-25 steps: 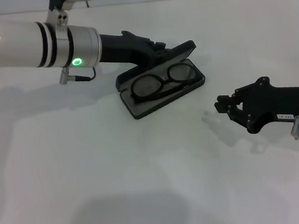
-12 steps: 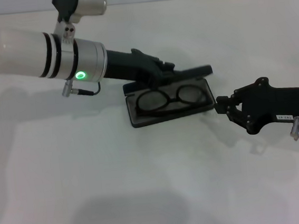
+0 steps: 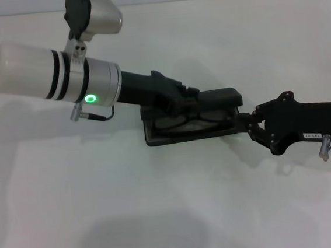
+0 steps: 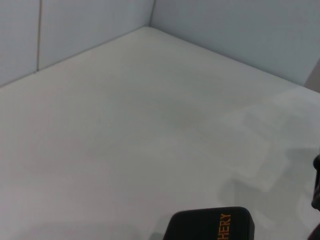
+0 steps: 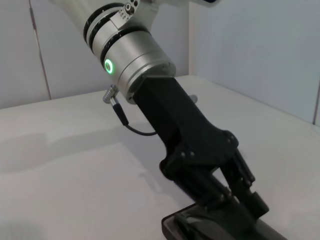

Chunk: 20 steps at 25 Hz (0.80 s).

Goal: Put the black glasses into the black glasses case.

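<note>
With the lid nearly down, the black glasses (image 3: 190, 120) lie inside the black glasses case (image 3: 178, 135), visible only through the narrowing gap between lid and tray; case sits mid-surface (image 3: 163, 218), long axis left–right.

Near side, right: right gripper (image 3: 242, 118) reaches in low from the right, forearm almost flat to the surface, tip against the right end of the case. Its jaws are nearly closed.

Farther, left: left gripper (image 3: 188, 101) comes in from the far left, arm angled down across the case, pressing on top of the lid. In the right wrist view its fingers (image 5: 239, 172) bear on the lid edge; jaws look partly open, gripping nothing as far as I can tell.

Risks, as judged:
- A temple arm or frame rim standing proud could be pinched when the lid seats.
- Off-centre pressing could skid the case toward the right; the right gripper seems placed to brace against that.
- Lid may not latch and could spring back.
</note>
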Tool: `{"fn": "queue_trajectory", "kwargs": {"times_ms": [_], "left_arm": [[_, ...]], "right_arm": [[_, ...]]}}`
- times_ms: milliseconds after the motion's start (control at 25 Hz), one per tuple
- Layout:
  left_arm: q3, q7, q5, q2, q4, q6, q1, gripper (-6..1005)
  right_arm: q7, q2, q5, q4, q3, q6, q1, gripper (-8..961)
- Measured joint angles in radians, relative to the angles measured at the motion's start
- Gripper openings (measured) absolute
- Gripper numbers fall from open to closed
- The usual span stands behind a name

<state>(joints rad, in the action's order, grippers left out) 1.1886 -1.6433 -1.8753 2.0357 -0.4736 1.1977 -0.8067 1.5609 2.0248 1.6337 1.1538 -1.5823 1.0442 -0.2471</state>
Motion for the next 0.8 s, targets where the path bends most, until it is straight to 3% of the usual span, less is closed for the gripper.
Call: {"fn": "queue_trajectory", "kwargs": {"times_ms": [440, 640, 680, 760, 800], "left_arm": [[-0.001, 0.084, -0.024, 0.044, -0.050, 0.053, 0.047, 277], [-0.010, 0.083, 0.133, 0.048, -0.355, 0.264, 0.193, 280], [-0.010, 0.083, 0.133, 0.048, -0.355, 0.264, 0.193, 280], [-0.042, 0.142, 0.296, 0.025, -0.489, 0.423, 0.292, 281], [-0.061, 0.182, 0.332, 0.013, -0.500, 0.476, 0.317, 282]], "right_arm": [[-0.004, -0.001, 0.000, 0.001, -0.002, 0.029, 0.001, 170], [-0.014, -0.004, 0.000, 0.002, 0.044, 0.127, -0.001, 180], [-0.014, -0.005, 0.000, 0.002, 0.067, 0.164, -0.002, 182], [-0.014, -0.006, 0.000, -0.001, 0.115, 0.242, -0.008, 186], [-0.014, -0.006, 0.000, -0.004, 0.133, 0.275, -0.012, 188]]}}
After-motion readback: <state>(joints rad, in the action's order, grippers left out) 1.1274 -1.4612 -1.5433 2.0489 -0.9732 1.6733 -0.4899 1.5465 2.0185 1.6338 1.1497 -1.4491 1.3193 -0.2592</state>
